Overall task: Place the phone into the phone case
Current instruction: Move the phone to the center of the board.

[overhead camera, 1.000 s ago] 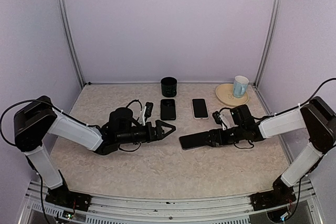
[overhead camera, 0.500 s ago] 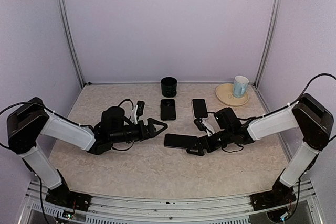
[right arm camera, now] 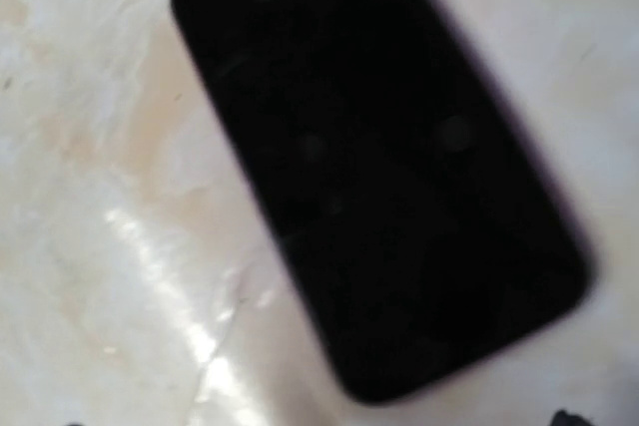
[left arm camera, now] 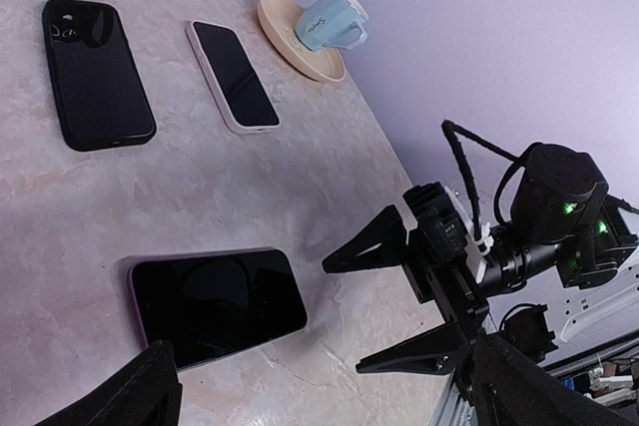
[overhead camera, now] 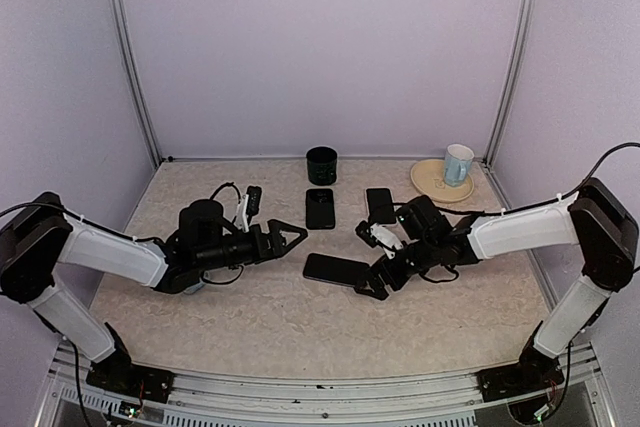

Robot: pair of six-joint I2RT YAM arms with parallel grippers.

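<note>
Jaws on both arms stand spread wide, and neither pair holds anything. My left jaws point toward the middle of the tabletop, drawing back to the left from the dark phone without touching it. My right jaws face it from the other side, one finger on each side of the phone's right end; in the left wrist view I can see a small gap between those fingertips and the phone's edge.

That phone lies flat, screen up and dark, in the centre of the tabletop between the two arms. The right wrist camera looks straight down on it, blurred, with marbled surface all around.

Further back the black case lies flat, apart from the phone. Just to its right is a white-edged phone, partly covered by my right arm in the top view. Behind the case stands a dark mug. At the back right, a light blue cup sits on a cream plate.
</note>
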